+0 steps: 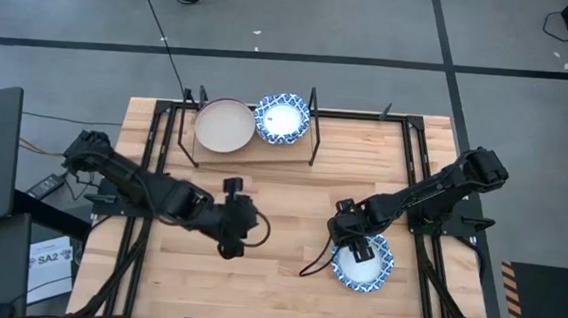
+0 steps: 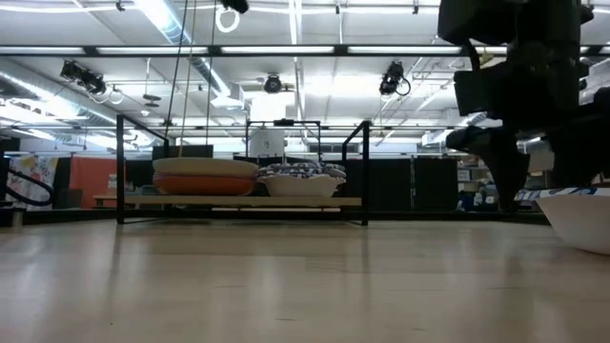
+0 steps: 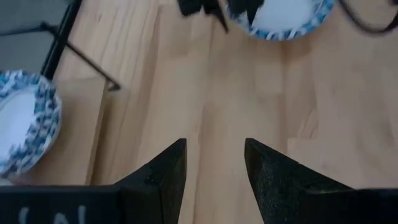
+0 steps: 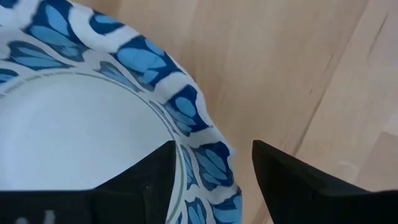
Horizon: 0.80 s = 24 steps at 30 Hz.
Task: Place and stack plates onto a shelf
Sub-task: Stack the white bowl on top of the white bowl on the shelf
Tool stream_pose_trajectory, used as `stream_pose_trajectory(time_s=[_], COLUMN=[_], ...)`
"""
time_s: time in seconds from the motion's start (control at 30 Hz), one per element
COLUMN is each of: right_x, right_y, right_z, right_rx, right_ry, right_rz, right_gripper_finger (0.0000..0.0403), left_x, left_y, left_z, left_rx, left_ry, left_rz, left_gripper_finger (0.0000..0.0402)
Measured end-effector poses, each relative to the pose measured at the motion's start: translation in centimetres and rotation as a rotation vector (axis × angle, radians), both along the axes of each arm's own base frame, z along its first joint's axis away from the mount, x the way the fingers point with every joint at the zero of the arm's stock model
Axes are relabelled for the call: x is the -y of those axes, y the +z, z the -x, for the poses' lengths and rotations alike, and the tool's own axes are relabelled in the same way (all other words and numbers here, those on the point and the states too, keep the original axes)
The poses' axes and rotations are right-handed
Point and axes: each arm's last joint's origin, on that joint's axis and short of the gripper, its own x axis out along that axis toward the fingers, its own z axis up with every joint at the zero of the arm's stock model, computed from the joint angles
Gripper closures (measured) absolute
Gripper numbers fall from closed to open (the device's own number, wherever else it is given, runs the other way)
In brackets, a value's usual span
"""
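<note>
One blue-and-white plate (image 1: 367, 268) rests on the table near its right front. My right gripper (image 1: 358, 249) is over this plate's far-left rim (image 4: 208, 155) and is open, with one finger above the white centre and the other outside the rim. On the shelf (image 1: 295, 145) at the far edge sit a beige plate (image 1: 224, 125) on an orange one (image 2: 195, 185), and a blue-and-white plate (image 1: 282, 119) beside them. My left gripper (image 1: 244, 226) hovers open over bare wood at the table's middle (image 3: 214, 155).
The shelf's black frame posts (image 1: 315, 101) stand at its corners. Black rails (image 1: 420, 153) run along the table's left and right sides. A dark cable (image 1: 312, 266) loops from my right gripper's wrist beside the near plate. Bare wood lies between the grippers and the shelf.
</note>
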Motion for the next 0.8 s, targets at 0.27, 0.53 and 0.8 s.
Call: stream_pose_trajectory(time_s=[0.27, 0.53, 0.8], right_x=[0.5, 0.9, 1.5], right_y=[0.3, 0.2, 1.5], right_z=[-0.2, -0.3, -1.5], right_rx=[0.014, 0.007, 0.049], right_ry=[-0.02, -0.03, -0.06], right_rz=[-0.01, -0.034, -0.069], right_gripper_finger=[0.0244, 0.0318, 0.0384], left_x=[1.0, -1.0, -2.8], left_y=[-3.1, -7.9, -10.7], left_z=[1.3, 4.1, 7.6], left_rx=[-0.014, 0.113, 0.25], left_ry=[0.008, 0.058, 0.042], left_rz=[0.011, 0.133, 0.194], left_gripper_finger=[0.0233, 0.0233, 0.0233])
